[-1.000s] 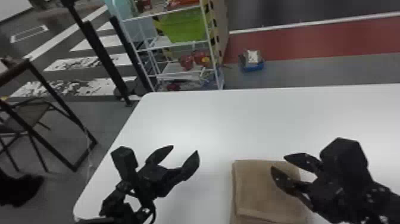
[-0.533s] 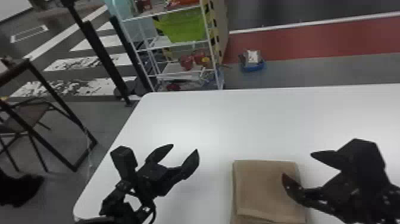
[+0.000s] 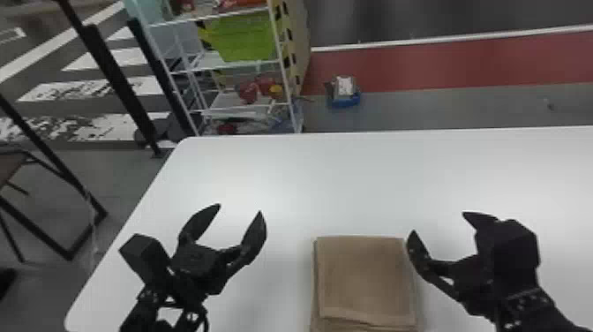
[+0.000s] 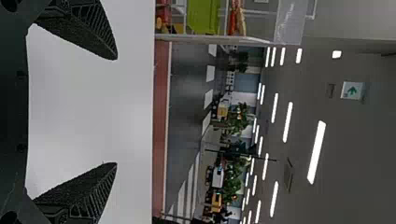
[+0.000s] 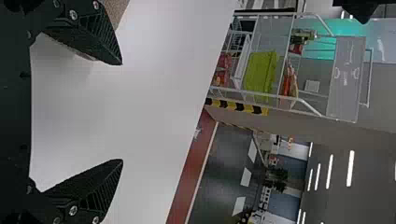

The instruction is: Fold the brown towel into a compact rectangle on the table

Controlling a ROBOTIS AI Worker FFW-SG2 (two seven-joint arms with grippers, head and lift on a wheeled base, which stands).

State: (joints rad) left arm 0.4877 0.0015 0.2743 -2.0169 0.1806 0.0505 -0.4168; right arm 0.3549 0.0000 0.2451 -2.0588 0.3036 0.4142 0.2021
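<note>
We have the brown towel (image 3: 366, 278) lying flat on the white bench (image 3: 353, 185), folded into a neat rectangle, with lower layers peeking out along its left and near edges. It sits between our two grippers, towards the near side of the bench. Our left gripper (image 3: 240, 209) is well apart from the towel, on its left, with its fingers spread wide and nothing between them. Our right gripper (image 3: 438, 223) is at the towel's right side, its fingers also wide apart and empty. Its inner finger is close by the towel's far right corner; we cannot tell whether they touch.
</note>
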